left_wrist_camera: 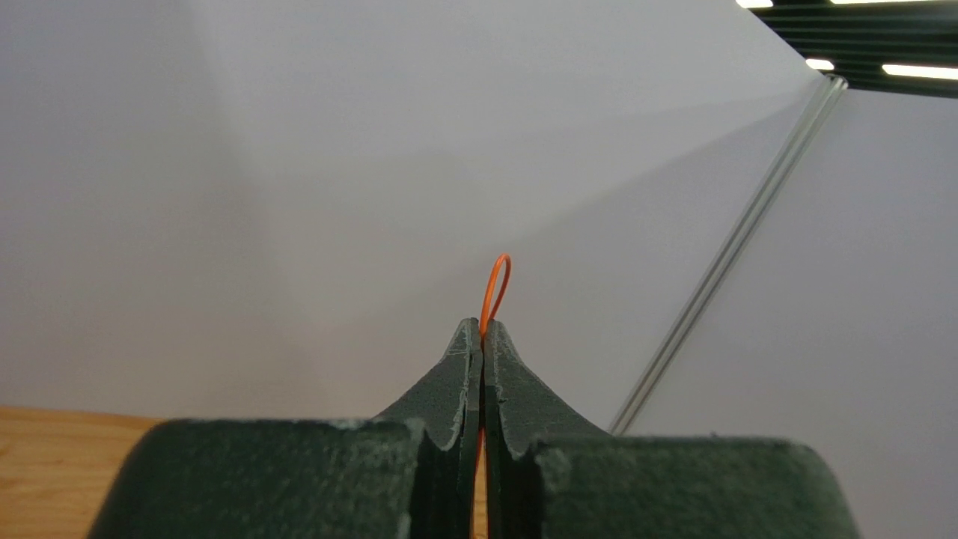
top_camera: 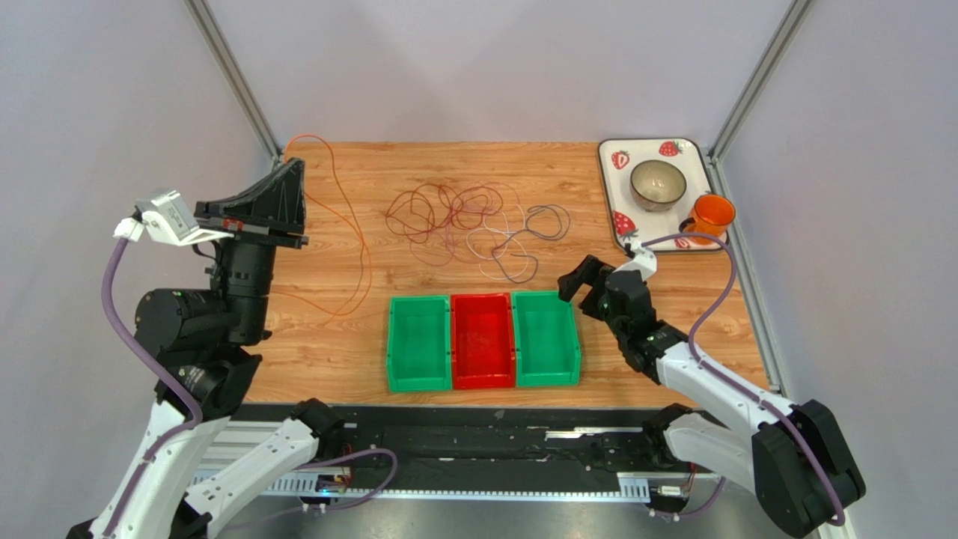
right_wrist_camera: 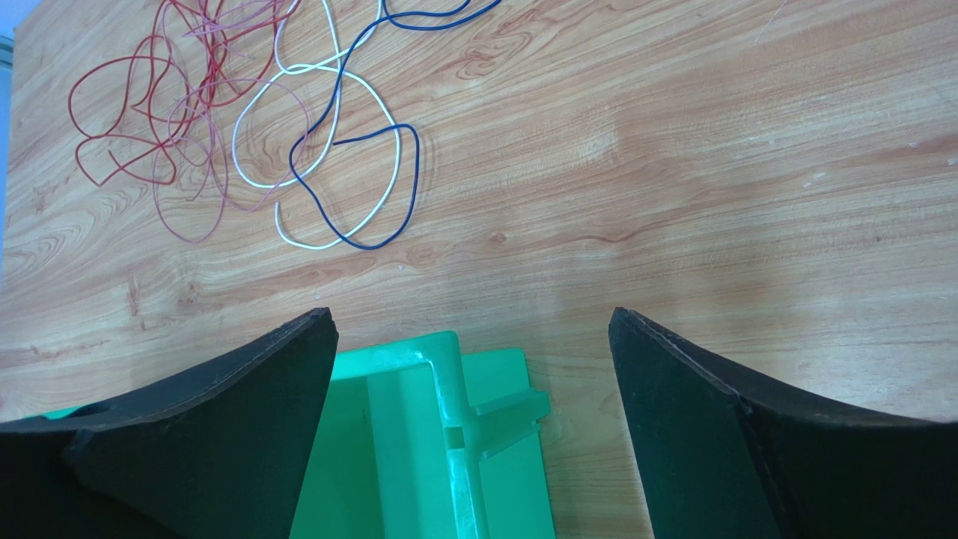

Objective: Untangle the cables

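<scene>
A tangle of thin cables (top_camera: 467,221), red, white and dark, lies on the far middle of the wooden table (top_camera: 663,303). One orange cable (top_camera: 358,241) is drawn out to the left of the tangle, and my raised left gripper (top_camera: 295,168) is shut on it. The left wrist view has a small loop of the orange cable (left_wrist_camera: 496,285) poking out past the left gripper (left_wrist_camera: 481,328). To the right of the tangle my right gripper (top_camera: 578,281) hovers open and holds nothing. The right wrist view looks past the right gripper (right_wrist_camera: 472,321) at red cable (right_wrist_camera: 146,124), white cable (right_wrist_camera: 326,144) and blue cable (right_wrist_camera: 371,180).
Three bins stand side by side in front of the tangle: a green bin (top_camera: 418,343), a red bin (top_camera: 482,340) and a second green bin (top_camera: 548,337). A strawberry-patterned tray (top_camera: 675,152) at the back right carries a bowl (top_camera: 658,185) and an orange cup (top_camera: 711,213).
</scene>
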Available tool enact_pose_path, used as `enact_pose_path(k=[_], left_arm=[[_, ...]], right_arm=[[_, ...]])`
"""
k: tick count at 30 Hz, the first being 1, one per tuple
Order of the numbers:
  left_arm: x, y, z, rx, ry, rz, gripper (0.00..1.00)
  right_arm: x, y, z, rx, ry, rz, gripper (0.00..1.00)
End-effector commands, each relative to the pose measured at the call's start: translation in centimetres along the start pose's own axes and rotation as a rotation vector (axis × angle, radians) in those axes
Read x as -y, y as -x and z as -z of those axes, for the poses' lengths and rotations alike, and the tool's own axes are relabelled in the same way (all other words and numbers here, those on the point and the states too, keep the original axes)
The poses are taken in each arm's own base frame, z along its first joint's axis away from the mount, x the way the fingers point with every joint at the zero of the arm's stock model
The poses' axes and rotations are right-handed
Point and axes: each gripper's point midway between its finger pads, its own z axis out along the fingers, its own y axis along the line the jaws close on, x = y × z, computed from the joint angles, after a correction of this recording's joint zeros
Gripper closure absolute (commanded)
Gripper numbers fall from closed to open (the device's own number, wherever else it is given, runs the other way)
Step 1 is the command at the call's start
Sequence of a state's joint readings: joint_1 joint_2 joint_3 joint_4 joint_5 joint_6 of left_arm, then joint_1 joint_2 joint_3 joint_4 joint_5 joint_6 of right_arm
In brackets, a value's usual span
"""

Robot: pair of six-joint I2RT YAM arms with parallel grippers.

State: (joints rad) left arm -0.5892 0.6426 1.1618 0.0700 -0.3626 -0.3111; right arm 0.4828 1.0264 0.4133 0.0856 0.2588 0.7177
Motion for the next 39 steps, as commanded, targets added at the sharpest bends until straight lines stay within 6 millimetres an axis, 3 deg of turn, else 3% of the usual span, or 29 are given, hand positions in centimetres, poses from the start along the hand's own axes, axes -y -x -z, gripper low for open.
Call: enact_pose_path(k=[1, 5, 6, 13, 16, 22, 23, 26, 32, 39], left_arm=[[1.1, -0.9, 0.5, -0.06, -0.042, 0.093, 1.0], [2.0, 0.1, 0.6, -0.089, -0.066, 0.1, 1.0], [2.4, 1.1, 0.5, -0.083, -0.071, 0.116, 1.0], [0.8, -0.9, 1.7, -0.166, 0.023, 0.18, 1.0], [-0.1, -3.0, 2.4, -0.198, 0.048, 0.193, 1.0], [-1.9, -8.9, 3.0, -0.301, 0.104, 0.187, 1.0], [-2.4, -10.8, 3.3, -0.334, 0.121, 0.182, 1.0], [-3.0, -13.2, 3.6, -0.375, 0.137, 0.188, 1.0], [-3.8, -16.9, 4.6, -0.486, 0.173, 0.183, 1.0], [-4.4, -19.0, 7.1, -0.58, 0.196, 0.219, 1.0]], right_arm=[[-1.3, 1.7, 0.1, 0.04, 0.025, -0.012, 0.04], [-1.3, 1.7, 0.1, 0.04, 0.025, -0.014, 0.04], [-1.2, 1.7, 0.1, 0.039, 0.022, -0.012, 0.04], [-1.2, 1.7, 0.1, 0.039, 0.022, -0.014, 0.04], [-1.2, 1.7, 0.1, 0.038, 0.023, -0.014, 0.04], [-1.3, 1.7, 0.1, 0.038, 0.026, -0.013, 0.04], [-1.2, 1.6, 0.1, 0.037, 0.025, -0.014, 0.04], [-1.2, 1.7, 0.1, 0.037, 0.025, -0.014, 0.04], [-1.2, 1.6, 0.0, 0.035, 0.023, -0.011, 0.04], [-1.3, 1.7, 0.0, 0.036, 0.024, -0.013, 0.04]])
